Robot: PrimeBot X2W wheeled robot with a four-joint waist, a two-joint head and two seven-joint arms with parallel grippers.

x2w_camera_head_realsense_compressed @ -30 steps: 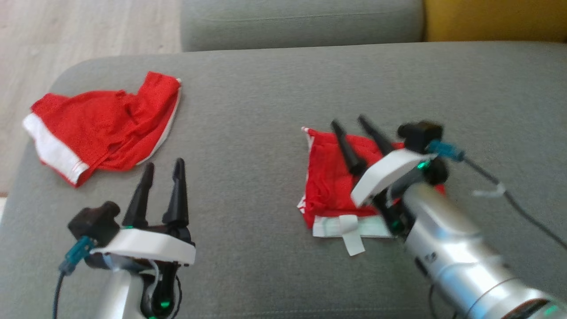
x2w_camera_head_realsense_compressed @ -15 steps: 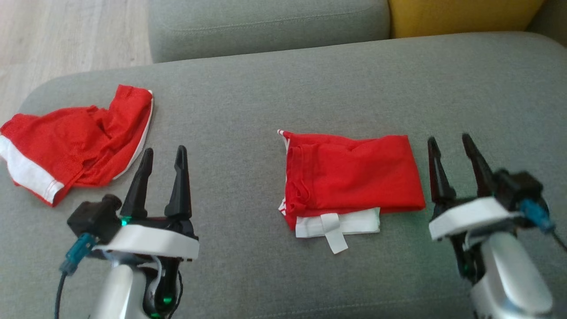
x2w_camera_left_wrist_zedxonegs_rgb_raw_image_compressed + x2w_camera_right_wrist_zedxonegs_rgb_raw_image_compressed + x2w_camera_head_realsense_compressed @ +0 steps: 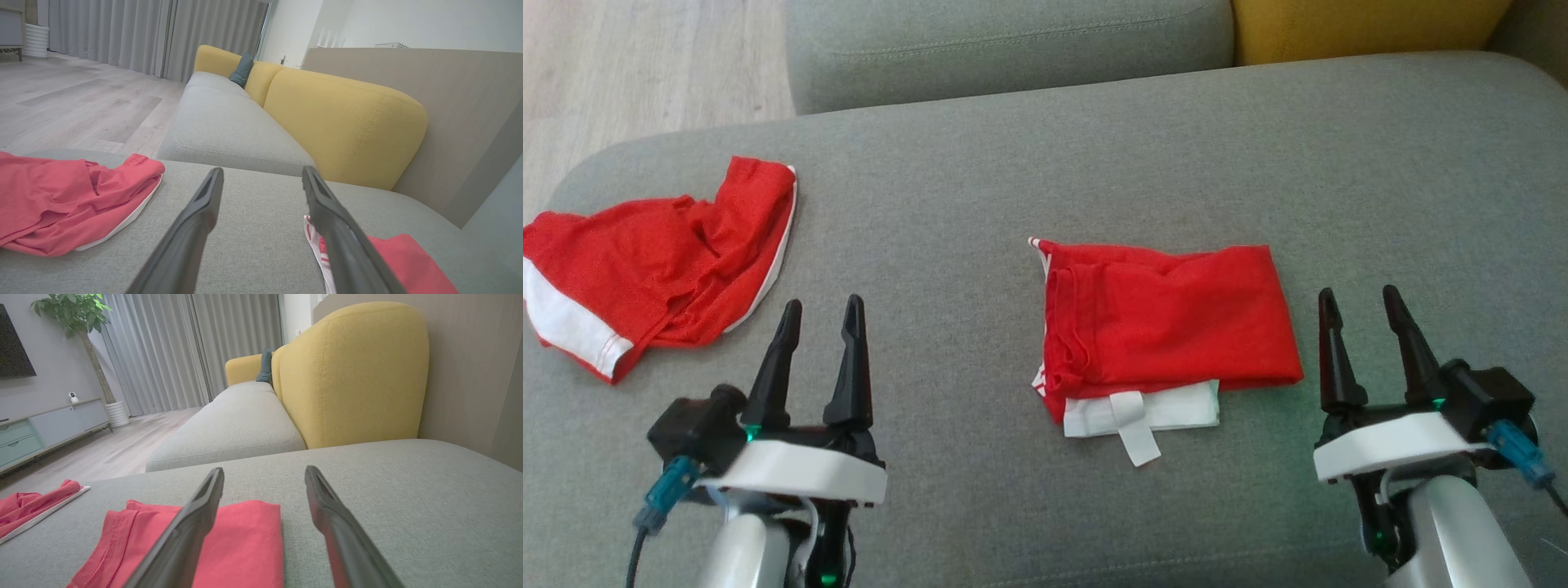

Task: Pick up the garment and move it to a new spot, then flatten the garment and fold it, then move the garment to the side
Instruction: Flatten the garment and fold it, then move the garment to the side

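Red garment (image 3: 1168, 327) folded, flat at centre. Left gripper (image 3: 823, 301) at 7 o'clock, right gripper (image 3: 1358, 291) at 4 o'clock: both spread wide, empty. Likely remaining: shift aside.

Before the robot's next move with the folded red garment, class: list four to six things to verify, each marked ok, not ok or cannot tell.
1. The folded garment lies flat on the grey cushion: ok.
2. The left gripper is open and empty: ok.
3. The right gripper is open and empty: ok.
4. Bare cushion separates the folded garment from the crumpled garment: ok.
5. The white waistband is tucked in: not ok, it sticks out at the near edge.
6. The fold will hold when lifted: cannot tell.
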